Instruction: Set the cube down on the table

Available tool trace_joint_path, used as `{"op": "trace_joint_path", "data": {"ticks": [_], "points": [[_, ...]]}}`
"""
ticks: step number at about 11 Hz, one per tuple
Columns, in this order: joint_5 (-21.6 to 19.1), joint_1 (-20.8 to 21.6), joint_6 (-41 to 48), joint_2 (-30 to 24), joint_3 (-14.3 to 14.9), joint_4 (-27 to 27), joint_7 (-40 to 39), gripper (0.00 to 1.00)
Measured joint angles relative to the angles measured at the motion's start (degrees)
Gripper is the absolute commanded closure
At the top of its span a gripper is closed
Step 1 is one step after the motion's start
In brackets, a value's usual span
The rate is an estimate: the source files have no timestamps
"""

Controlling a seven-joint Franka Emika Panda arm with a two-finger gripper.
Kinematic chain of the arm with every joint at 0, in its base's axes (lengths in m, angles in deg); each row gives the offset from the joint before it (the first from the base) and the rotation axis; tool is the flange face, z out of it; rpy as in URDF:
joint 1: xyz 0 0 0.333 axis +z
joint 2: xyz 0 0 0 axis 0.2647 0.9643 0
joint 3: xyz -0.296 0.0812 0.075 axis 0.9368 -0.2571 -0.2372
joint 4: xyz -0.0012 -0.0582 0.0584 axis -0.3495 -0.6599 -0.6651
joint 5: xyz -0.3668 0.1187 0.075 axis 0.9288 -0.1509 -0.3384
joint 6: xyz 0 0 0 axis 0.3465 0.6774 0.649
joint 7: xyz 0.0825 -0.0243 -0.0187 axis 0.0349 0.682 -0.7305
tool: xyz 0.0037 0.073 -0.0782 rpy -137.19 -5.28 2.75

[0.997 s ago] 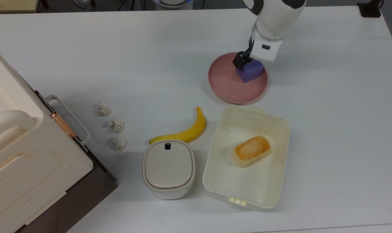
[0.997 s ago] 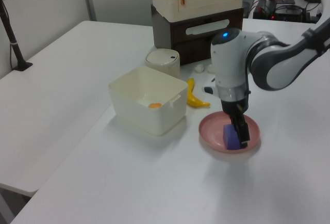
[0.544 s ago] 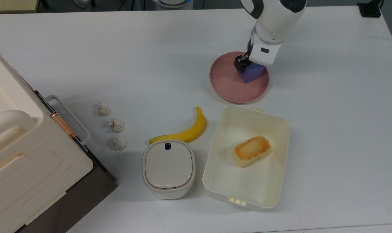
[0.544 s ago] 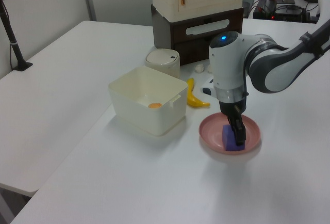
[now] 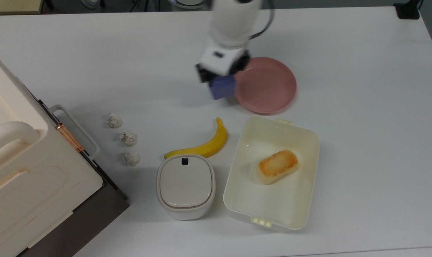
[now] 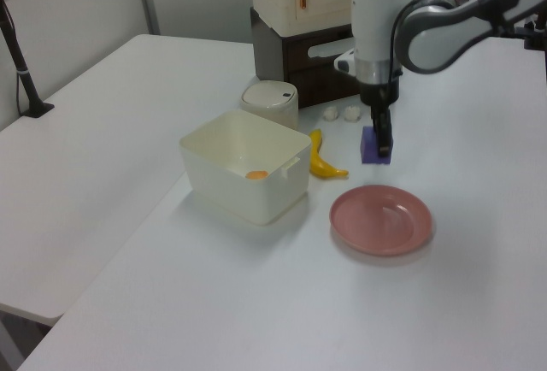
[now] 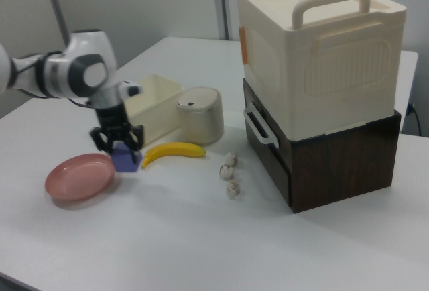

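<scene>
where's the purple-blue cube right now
The small matte purple-blue cube is held in the gripper, off the round pink plate at the plate's left edge in the top view, with the yellow banana below it.

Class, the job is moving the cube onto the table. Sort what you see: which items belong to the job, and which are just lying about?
Belongs to the job:
small purple-blue cube
white tabletop
gripper

Lying about:
pink round plate
yellow banana
cream rectangular tub
toasted bread piece

Matt purple-blue cube, smooth white table, glossy pink plate, glossy cream plastic tub, toasted rough bread
</scene>
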Motion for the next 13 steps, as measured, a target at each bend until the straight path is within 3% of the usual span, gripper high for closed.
{"op": "trace_joint_path", "data": {"ticks": [1,2,5,9,11,13], "points": [[0.0,-2.54,-0.07,1.14,0.9,-0.22,-1.96,0.24],[0.0,-4.75,-0.44,2.82,1.02,-0.26,-2.91,0.0],[0.0,-6.31,-2.22,5.35,1.01,0.32,-2.59,0.0],[-0.02,-7.74,3.24,0.13,1.0,9.2,10.58,0.0],[-0.02,-13.04,8.94,-3.11,-1.1,12.31,11.59,0.0],[-0.02,-19.07,16.3,-6.48,-5.54,13.94,11.6,0.0]]}}
